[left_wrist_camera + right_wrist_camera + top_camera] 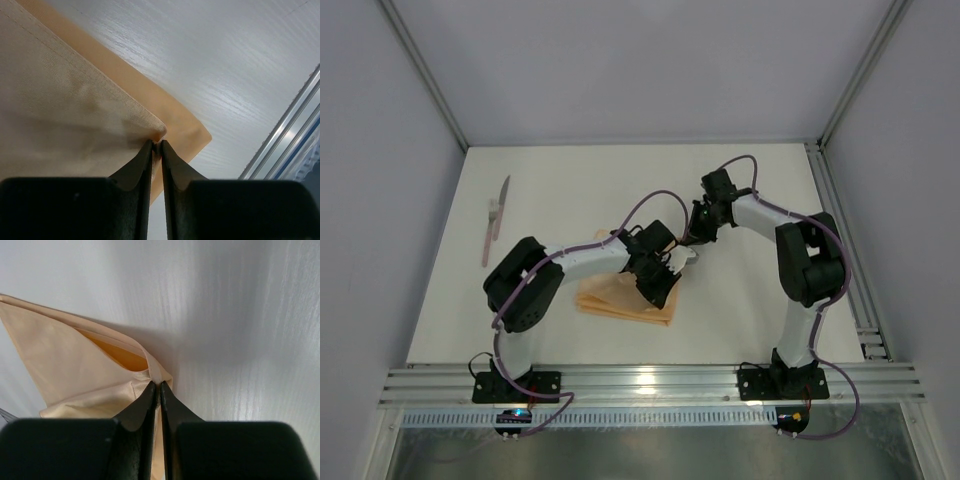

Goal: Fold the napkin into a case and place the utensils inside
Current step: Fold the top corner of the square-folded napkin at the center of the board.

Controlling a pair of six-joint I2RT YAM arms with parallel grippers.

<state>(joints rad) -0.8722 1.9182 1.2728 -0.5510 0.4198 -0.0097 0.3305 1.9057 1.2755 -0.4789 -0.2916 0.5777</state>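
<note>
The peach-orange napkin lies partly folded on the white table in front of the left arm. My left gripper is shut on a folded corner of the napkin, with the layer pinched between its fingertips. My right gripper is shut on a raised edge of the napkin, and an open fold of cloth shows just left of its tips. The utensils, a fork and a silver-bladed knife with pale pink handles, lie at the far left of the table, away from both grippers. No finished case shows.
Aluminium rails run along the table's front edge and right side, and also show in the left wrist view. Grey enclosure walls stand on the left, back and right.
</note>
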